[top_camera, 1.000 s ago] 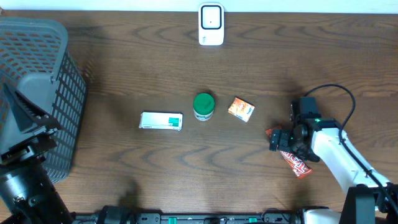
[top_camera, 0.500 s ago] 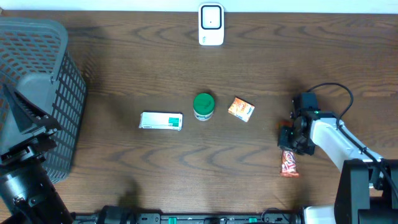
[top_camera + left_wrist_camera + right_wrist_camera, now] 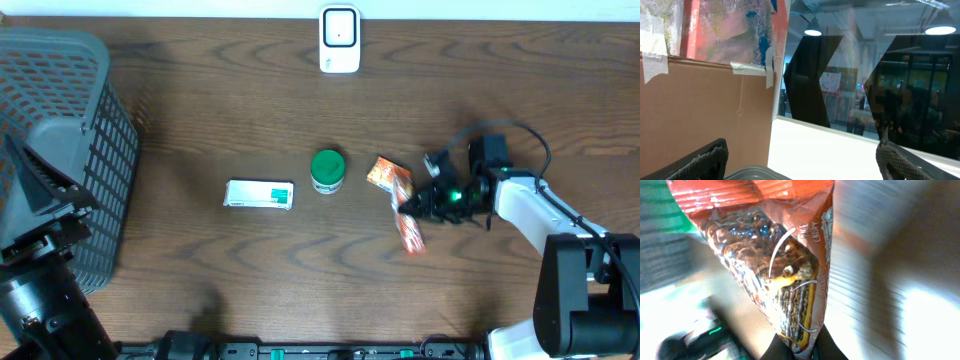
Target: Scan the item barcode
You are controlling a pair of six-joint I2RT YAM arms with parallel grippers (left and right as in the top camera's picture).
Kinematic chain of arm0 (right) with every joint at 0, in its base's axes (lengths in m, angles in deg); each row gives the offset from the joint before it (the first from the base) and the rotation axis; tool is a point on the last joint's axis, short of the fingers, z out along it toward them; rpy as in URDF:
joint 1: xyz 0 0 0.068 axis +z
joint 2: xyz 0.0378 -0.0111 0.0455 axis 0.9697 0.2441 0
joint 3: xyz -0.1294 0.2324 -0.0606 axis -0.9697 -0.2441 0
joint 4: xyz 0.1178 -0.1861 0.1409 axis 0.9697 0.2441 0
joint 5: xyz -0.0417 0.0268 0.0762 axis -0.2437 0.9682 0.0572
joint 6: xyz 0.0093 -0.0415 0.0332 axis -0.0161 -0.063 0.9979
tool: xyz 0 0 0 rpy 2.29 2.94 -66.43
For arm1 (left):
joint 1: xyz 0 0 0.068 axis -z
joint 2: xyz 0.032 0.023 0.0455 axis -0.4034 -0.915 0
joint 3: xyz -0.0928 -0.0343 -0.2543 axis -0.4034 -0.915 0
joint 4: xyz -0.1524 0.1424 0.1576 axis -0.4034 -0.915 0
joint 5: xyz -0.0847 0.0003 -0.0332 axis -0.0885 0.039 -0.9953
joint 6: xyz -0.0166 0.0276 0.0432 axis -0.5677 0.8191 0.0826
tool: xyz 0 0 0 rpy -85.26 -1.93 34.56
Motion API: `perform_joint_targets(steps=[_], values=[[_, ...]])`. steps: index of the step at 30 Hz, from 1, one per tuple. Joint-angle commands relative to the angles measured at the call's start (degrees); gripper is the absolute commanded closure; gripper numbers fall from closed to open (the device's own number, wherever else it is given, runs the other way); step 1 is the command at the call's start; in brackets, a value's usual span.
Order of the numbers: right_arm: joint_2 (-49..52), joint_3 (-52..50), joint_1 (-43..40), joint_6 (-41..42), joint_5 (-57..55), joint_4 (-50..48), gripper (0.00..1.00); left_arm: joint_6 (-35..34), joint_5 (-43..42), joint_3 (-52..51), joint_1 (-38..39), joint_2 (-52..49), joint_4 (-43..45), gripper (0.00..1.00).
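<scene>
The right gripper (image 3: 408,205) is clamped shut on the middle of the crinkly orange-red foil snack packet (image 3: 410,238), which dangles from it above the dark wooden tabletop (image 3: 200,120), so the pick-up looks done; showing its barcode to the white box-like scanner (image 3: 340,40) well beyond remains.

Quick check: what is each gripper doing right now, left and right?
Left gripper: open, nothing between its fingers.
Right gripper: shut on the red snack packet, pinching it by its middle.
</scene>
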Motion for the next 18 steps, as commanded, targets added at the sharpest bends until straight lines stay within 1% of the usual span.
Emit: perform_joint_targets(steps=[1, 2, 3, 4, 5, 6, 7, 9, 11, 12, 14, 15, 17, 18], values=[[-0.63, 1.97, -0.5, -23.54, 29.49, -1.16, 0.99, 0.79, 0.52, 0.7, -0.28, 0.55, 0.11, 0.05], [-0.63, 1.95, -0.5, -27.93, 31.63, -1.16, 0.99, 0.76, 0.52, 0.7, -0.28, 0.55, 0.11, 0.05], [-0.63, 1.95, -0.5, -30.73, 32.85, -1.2, 0.96, 0.76, 0.5, 0.7, -0.28, 0.55, 0.09, 0.05], [-0.63, 1.95, -0.48, -33.18, 33.46, -1.79, 0.69, 0.76, 0.5, 0.7, -0.28, 0.55, 0.02, 0.05], [-0.63, 1.95, -0.48, -33.38, 32.61, -2.56, 0.53, 0.76, 0.52, 0.7, -0.28, 0.55, -0.11, 0.05], [-0.63, 1.95, -0.48, -33.35, 29.83, -3.37, 0.46, 0.76, 0.52, 0.7, -0.28, 0.55, -0.11, 0.05], [-0.63, 1.95, -0.46, -33.33, 26.38, -3.98, 0.43, 0.76, 0.5, 0.7, -0.28, 0.55, -0.11, 0.05], [-0.61, 1.95, -0.04, -33.35, 18.29, -5.46, 0.44, 0.76, 0.52, 0.7, -0.28, 0.55, -0.11, 0.05], [-0.57, 1.88, 0.63, -33.31, 16.33, -8.41, 0.42, 0.76, 0.52, 0.7, -0.28, 0.52, -0.11, 0.05], [-0.57, 1.88, 1.01, -33.22, 16.63, -10.12, 0.39, 0.76, 0.52, 0.7, -0.28, 0.52, -0.11, 0.05], [-0.57, 1.88, 2.1, -28.65, 18.21, -16.72, 0.23, 0.76, 0.52, 0.7, -0.28, 0.52, -0.15, 0.05], [-0.57, 1.88, 2.49, -25.83, 17.88, -19.08, 0.01, 0.76, 0.52, 0.7, -0.28, 0.52, -0.24, 0.05], [-0.57, 1.88, 3.54, -17.59, 14.47, -23.71, 0.01, 0.76, 0.5, 0.7, -0.28, 0.52, -0.33, 0.05], [-0.57, 1.88, 4.04, -15.19, 12.5, -24.79, 0.02, 0.76, 0.5, 0.7, -0.28, 0.52, -0.33, 0.05]])
